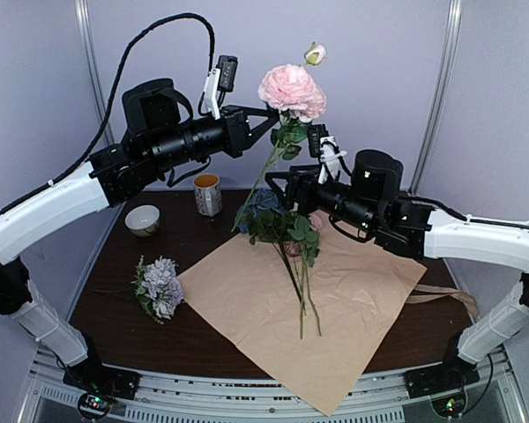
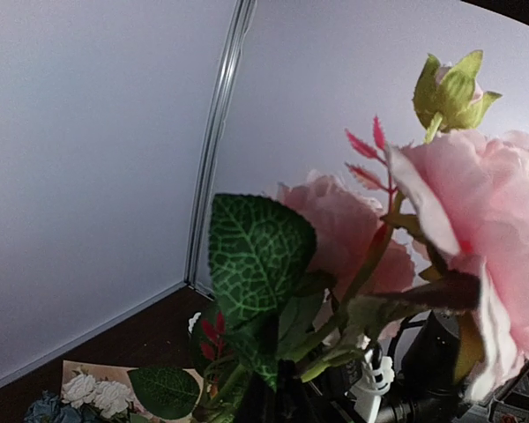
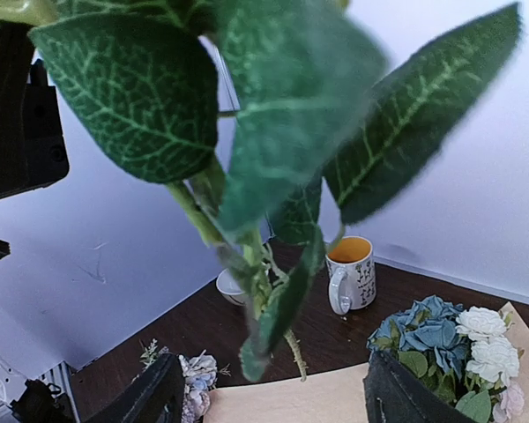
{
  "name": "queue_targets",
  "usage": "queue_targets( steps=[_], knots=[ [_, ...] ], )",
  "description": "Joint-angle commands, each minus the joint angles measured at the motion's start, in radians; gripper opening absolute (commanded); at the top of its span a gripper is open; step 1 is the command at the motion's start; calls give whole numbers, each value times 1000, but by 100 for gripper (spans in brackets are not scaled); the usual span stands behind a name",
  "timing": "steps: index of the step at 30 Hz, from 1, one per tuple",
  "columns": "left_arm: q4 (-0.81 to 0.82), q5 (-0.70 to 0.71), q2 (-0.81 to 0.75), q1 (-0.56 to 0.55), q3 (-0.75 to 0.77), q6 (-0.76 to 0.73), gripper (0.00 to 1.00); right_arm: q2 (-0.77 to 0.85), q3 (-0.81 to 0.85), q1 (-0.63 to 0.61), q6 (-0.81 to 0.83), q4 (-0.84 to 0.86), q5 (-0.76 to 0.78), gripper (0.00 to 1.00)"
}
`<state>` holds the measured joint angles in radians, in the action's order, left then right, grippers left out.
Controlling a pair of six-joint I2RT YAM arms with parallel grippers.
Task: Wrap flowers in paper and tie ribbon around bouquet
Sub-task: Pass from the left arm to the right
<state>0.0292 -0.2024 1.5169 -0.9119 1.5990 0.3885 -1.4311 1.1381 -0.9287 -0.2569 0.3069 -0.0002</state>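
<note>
flowers (image 1: 291, 88): one pink stem aloft, two bunches; one paper (image 1: 361, 300).

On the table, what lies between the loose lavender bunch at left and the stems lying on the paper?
Only bare tan paper lies between the lavender bunch and the stems. Nothing else sits on that stretch, as the top view shows.

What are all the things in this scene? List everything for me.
rose: 1, pink, held aloft by left hand
bunch: 1, blue and white, stems on paper
sprig: 1, lavender, table left of paper
paper: 1, tan, mid-table
ribbon: 1, tan, right of paper
mug: 1, white, back of table
bowl: 1, white, left of mug
table: 1, dark brown
left hand: 1, black, shut on rose
right hand: 1, black, open, by held rose's stem
</note>
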Motion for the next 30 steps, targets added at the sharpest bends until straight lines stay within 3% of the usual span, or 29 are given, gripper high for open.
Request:
queue_targets(
  steps=[1,5,10,22,24,26,28,29,30],
  knots=[
    [54,-16,4,-4,31,4,0,-17,20,7,19,51,-82,72],
    [84,-45,8,-4,20,42,0,-27,17,22,-14,104,-105,68],
    [149,-54,9,-11,-15,75,0,-32,5,38,-53,186,-88,57],
    [275,-106,48,-19,-26,164,0,-27,-40,40,-42,381,-60,66],
    [288,-115,55,-21,-24,178,0,-30,-37,41,-36,379,-42,59],
    [286,-117,55,-22,-25,178,0,-27,-44,44,-47,387,-31,37],
    [269,-102,44,-22,-30,166,0,-12,-62,45,-63,397,-21,8],
    [255,-88,35,-23,-35,154,0,-2,-69,46,-71,392,-12,0],
    [233,-66,23,-22,-40,136,0,11,-76,46,-77,373,-2,0]
  ],
)
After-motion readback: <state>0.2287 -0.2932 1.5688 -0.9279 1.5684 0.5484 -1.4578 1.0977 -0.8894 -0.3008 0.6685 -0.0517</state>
